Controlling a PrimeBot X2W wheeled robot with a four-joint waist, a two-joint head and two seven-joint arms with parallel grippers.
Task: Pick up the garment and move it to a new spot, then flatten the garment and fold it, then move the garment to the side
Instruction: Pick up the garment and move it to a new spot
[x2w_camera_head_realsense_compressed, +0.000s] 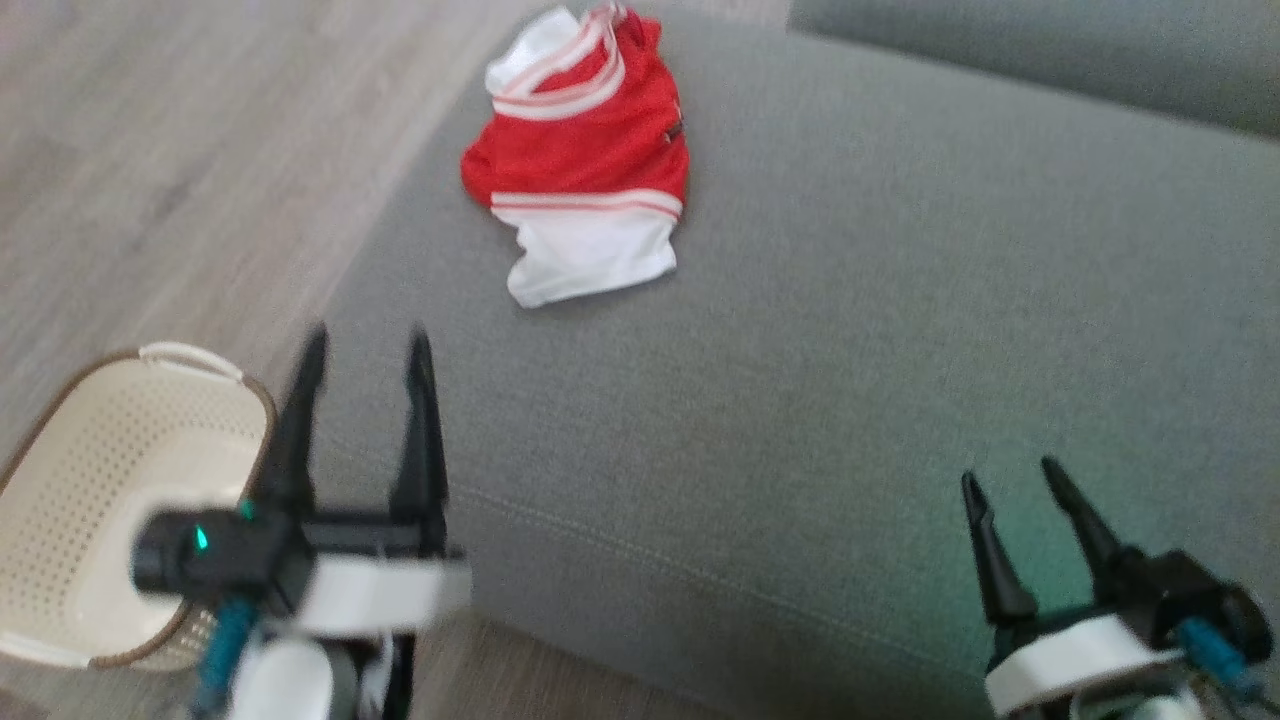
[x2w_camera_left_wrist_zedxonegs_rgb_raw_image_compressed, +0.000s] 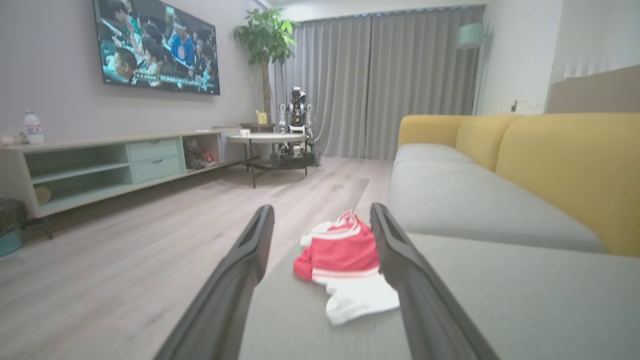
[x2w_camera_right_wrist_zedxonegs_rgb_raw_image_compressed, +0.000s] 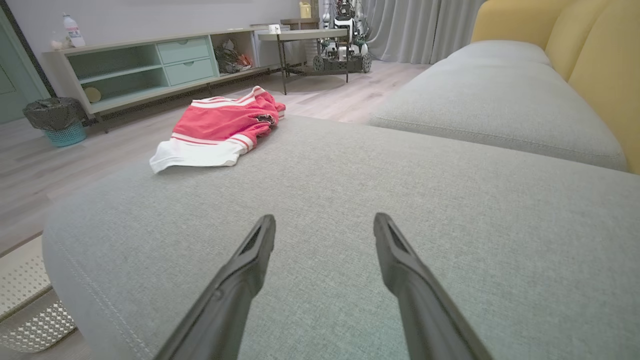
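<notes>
Red-white garment (x2w_camera_head_realsense_compressed: 585, 170) lies bunched at the sofa (x2w_camera_head_realsense_compressed: 850, 350) seat's far left edge, untouched. Both wide and empty: left tool (x2w_camera_head_realsense_compressed: 368, 345), right tool (x2w_camera_head_realsense_compressed: 1008, 472), well short of it. Best reach left tool over, pinch through the red layers, lift clear.

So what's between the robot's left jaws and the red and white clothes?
Just bare grey fabric sofa cushion between the left gripper and the crumpled red-and-white garment, seen in the head view.
</notes>
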